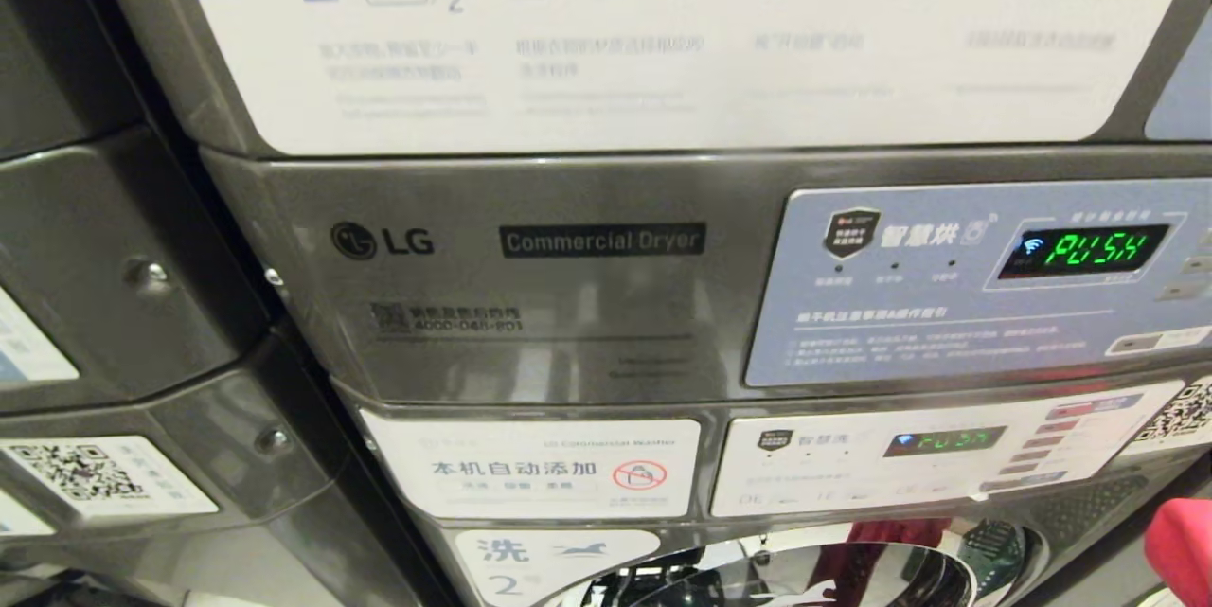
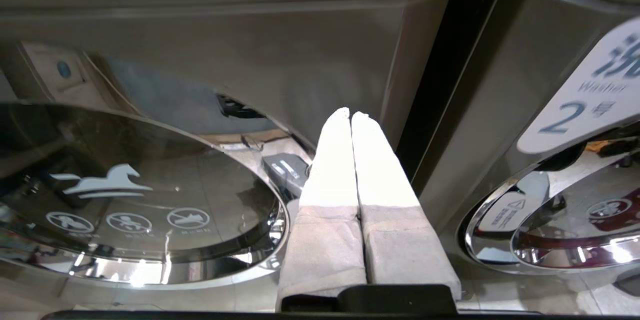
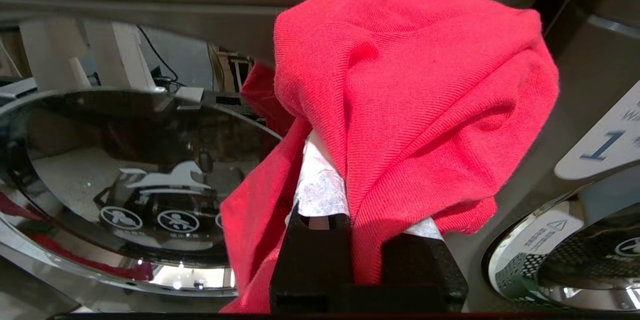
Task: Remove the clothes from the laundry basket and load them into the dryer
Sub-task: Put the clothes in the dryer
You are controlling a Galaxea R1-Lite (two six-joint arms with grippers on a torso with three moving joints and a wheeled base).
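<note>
The dryer [image 1: 602,241], a dark grey LG unit lettered "Commercial Dryer", fills the head view; its round door is out of view. A red knitted garment [image 3: 415,85] hangs draped over my right gripper [image 3: 360,175], which is shut on it, so only parts of both white-wrapped fingers show. The cloth's edge also shows as a red patch [image 1: 1179,545] low on the right of the head view. My left gripper [image 2: 351,114] is shut and empty, its white-wrapped fingers pressed together before the gap between two machines. The laundry basket is out of view.
Under the dryer sits a washer with a label "2" [image 1: 530,564] and a chrome-rimmed round door [image 1: 757,579], which also shows before the right gripper [image 3: 125,185]. A neighbouring machine marked "1" [image 3: 600,148] stands beside it. Another chrome door [image 2: 125,195] faces the left gripper.
</note>
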